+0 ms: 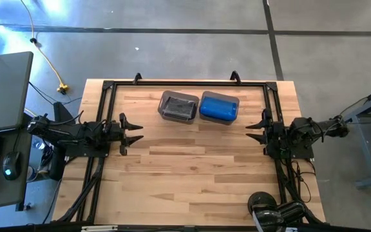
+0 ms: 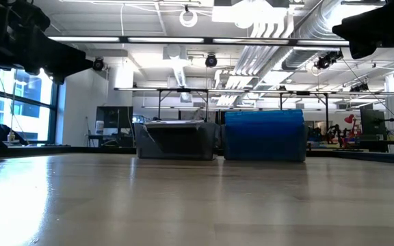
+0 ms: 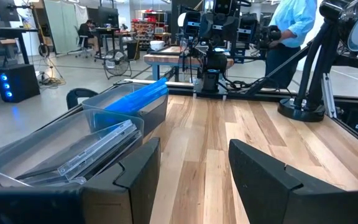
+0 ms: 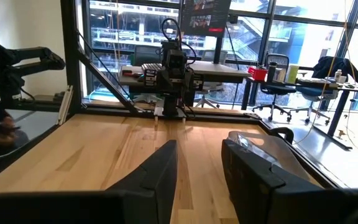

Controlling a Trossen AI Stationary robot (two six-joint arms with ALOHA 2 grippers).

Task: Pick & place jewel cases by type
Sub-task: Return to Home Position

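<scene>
Left gripper [image 1: 133, 129] and right gripper [image 1: 253, 127] empty, fingers apart, at the table [image 1: 192, 174] sides; dark jewel cases [image 1: 178, 107] in one translucent bin [image 1: 162, 109] and blue jewel cases [image 1: 219, 108] in the neighbouring bin [image 1: 239, 103] are best held by opposite edges, gently: probably light, stiff, slick, brittle.

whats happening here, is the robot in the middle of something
Neither arm is handling anything right now. The left gripper and right gripper sit open at opposite sides of the table, apart from the bins. The sorting looks finished: the blue jewel cases fill the right bin, and the dark and clear cases lie in the left bin. Every case in view is inside a bin.
</scene>
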